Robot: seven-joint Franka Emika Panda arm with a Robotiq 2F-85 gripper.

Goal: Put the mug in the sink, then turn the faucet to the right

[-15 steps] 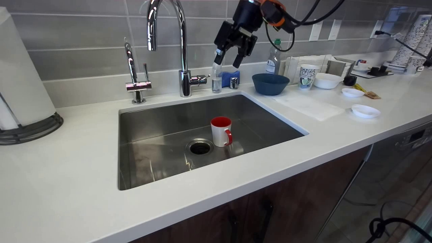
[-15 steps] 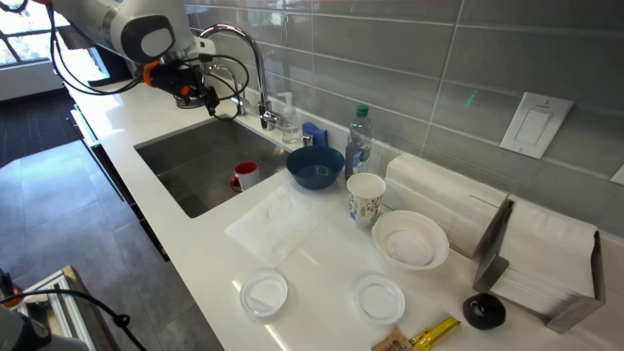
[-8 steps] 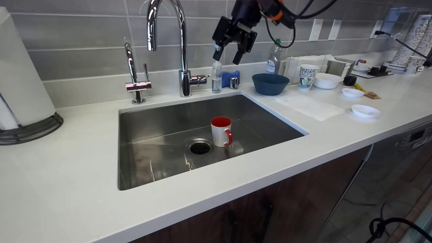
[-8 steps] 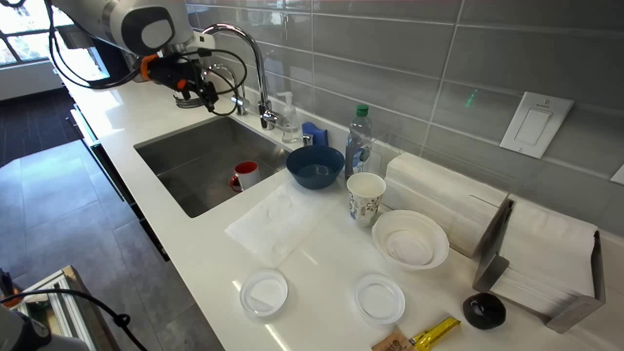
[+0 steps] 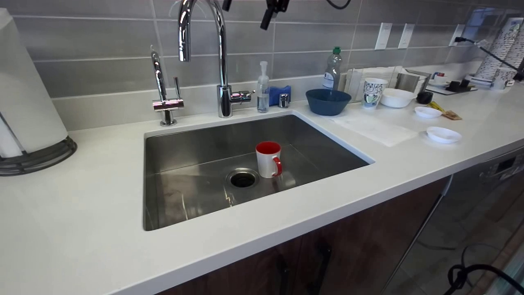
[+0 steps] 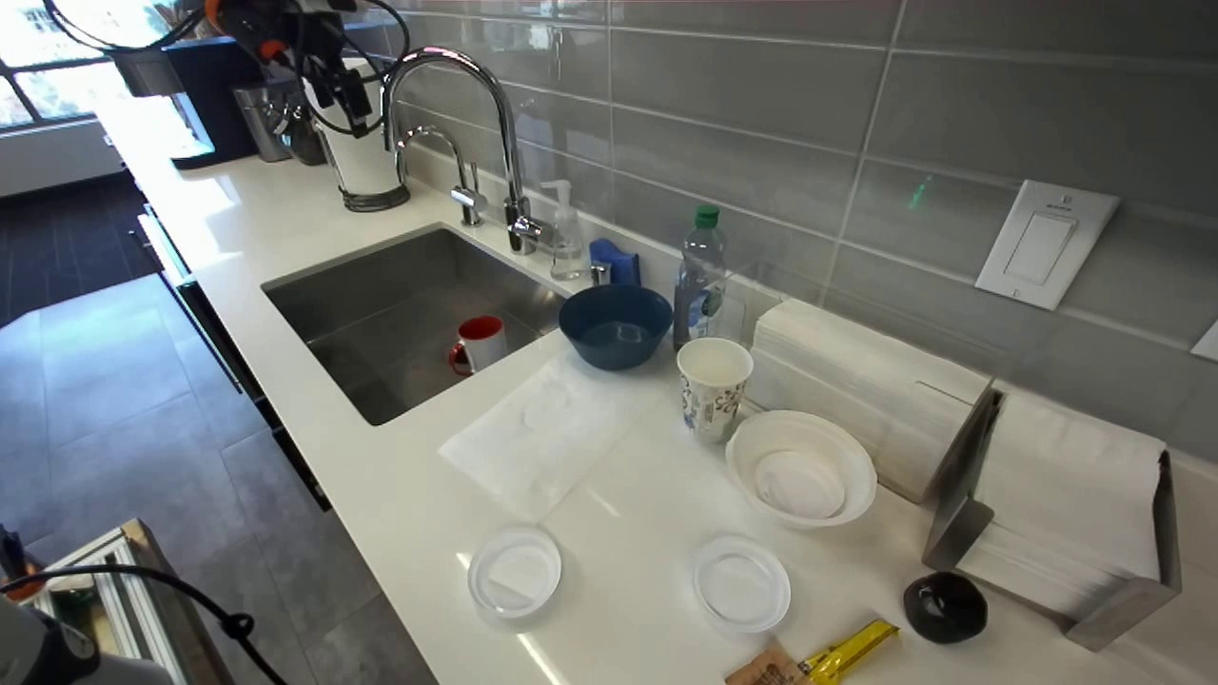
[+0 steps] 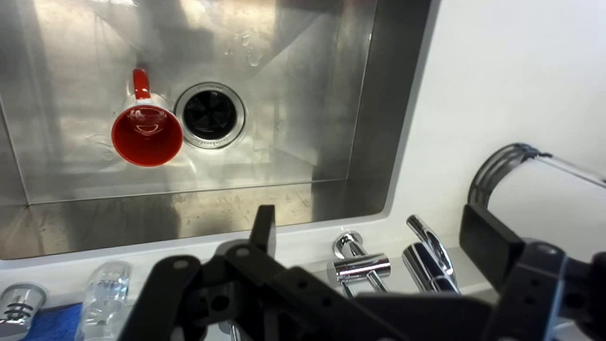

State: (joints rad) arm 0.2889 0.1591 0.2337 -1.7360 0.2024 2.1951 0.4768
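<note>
The white mug with red inside and red handle (image 5: 268,162) stands upright in the steel sink (image 5: 184,192), beside the drain. It also shows in an exterior view (image 6: 483,344) and the wrist view (image 7: 147,135). The tall chrome faucet (image 5: 223,98) stands behind the sink, its side lever (image 5: 241,96) pointing toward the soap bottle. My gripper (image 5: 246,15) is open and empty, high near the top of the faucet's arch. In the wrist view, a chrome spout end (image 7: 421,267) appears between the open fingers (image 7: 374,229); I cannot tell its distance. The tall faucet's base is hidden there.
A smaller chrome tap (image 5: 167,104) stands left of the faucet. A soap bottle (image 5: 263,92), blue bowl (image 5: 328,101) and dish soap (image 5: 333,69) stand to its right. A paper towel roll (image 5: 28,94) is on the counter's left. Paper cup (image 6: 714,385) and plates are farther along.
My gripper has risen and moved left in both exterior views, from above the soap bottle to near the top of the faucet. It stays open. The mug has not moved.
</note>
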